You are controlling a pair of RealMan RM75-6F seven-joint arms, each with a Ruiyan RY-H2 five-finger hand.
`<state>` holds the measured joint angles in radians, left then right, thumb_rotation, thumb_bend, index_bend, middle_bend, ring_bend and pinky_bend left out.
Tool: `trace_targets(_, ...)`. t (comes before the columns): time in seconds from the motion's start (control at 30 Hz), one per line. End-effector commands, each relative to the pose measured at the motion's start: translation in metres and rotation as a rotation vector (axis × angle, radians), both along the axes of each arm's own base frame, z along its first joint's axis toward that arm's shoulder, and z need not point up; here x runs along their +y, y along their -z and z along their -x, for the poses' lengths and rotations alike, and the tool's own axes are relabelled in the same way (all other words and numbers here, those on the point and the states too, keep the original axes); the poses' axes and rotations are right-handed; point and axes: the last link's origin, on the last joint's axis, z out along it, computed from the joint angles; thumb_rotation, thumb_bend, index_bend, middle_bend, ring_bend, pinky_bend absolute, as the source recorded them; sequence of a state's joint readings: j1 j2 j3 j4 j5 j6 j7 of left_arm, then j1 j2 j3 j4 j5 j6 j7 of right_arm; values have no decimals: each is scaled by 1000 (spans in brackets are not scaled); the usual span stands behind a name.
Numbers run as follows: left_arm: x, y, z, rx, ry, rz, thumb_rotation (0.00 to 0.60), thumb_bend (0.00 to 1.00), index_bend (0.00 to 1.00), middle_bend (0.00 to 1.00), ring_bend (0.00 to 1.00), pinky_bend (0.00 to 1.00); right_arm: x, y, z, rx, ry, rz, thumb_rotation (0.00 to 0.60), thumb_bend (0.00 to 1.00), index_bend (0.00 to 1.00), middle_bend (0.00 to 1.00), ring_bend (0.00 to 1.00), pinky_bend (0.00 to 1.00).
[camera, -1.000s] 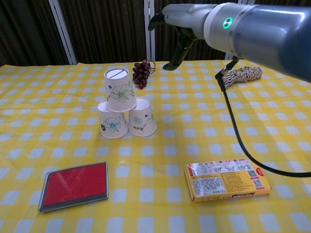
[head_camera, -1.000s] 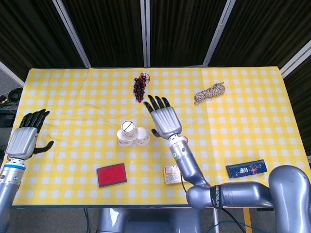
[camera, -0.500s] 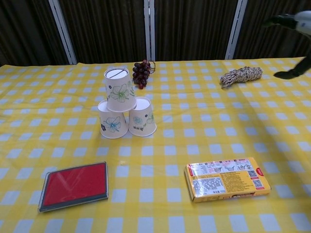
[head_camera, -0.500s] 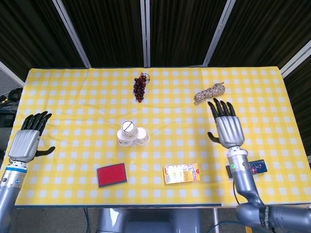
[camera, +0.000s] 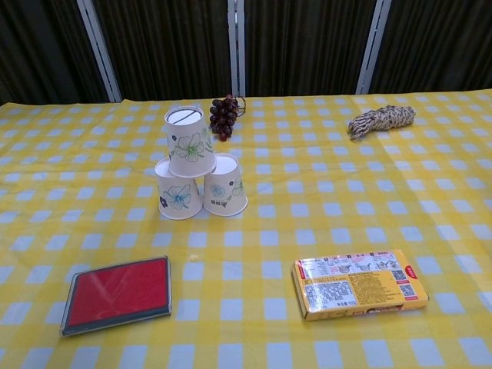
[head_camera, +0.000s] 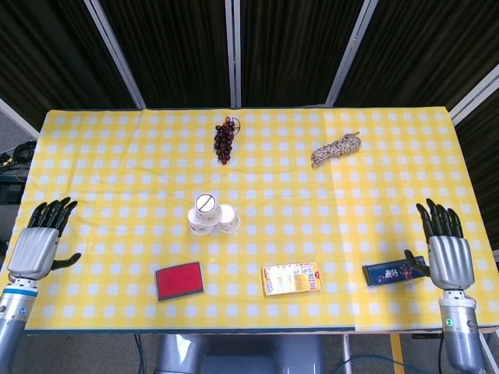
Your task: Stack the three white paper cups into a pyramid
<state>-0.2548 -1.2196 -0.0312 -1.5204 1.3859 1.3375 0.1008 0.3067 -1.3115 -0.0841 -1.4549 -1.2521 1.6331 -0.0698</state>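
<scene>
The pyramid looks finished: two cups stand mouth-down and touching, the left base cup (camera: 177,195) and right base cup (camera: 226,195), and the top cup (camera: 190,141) sits inverted across both, a little toward the left one. Judging by this, nothing is left but to leave it alone. The stack stands well apart from both sets of fingers, roughly between them and nearer the left. The left hand (head_camera: 37,243) hovers at the near left edge of the table (head_camera: 117,156), fingers released, spread and grasping nothing; the right hand (head_camera: 446,253) is at the near right edge, equally spread and empty, with a dark packet (head_camera: 394,271) just beside its thumb. Only the head view shows the hands and that packet; it sees the cups from above as overlapping rounds. Only the chest view shows the tiers, the floral prints and the top cup's seating.
</scene>
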Motion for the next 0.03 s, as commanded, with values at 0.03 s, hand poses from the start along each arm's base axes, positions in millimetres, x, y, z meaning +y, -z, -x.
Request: trace_targets(0.03, -3, -1, 0, -6, 5, -9, 600, 166, 0, 0, 0, 0, 6, 1, 3, 8, 7, -22, 600, 143, 0, 0, 0, 0)
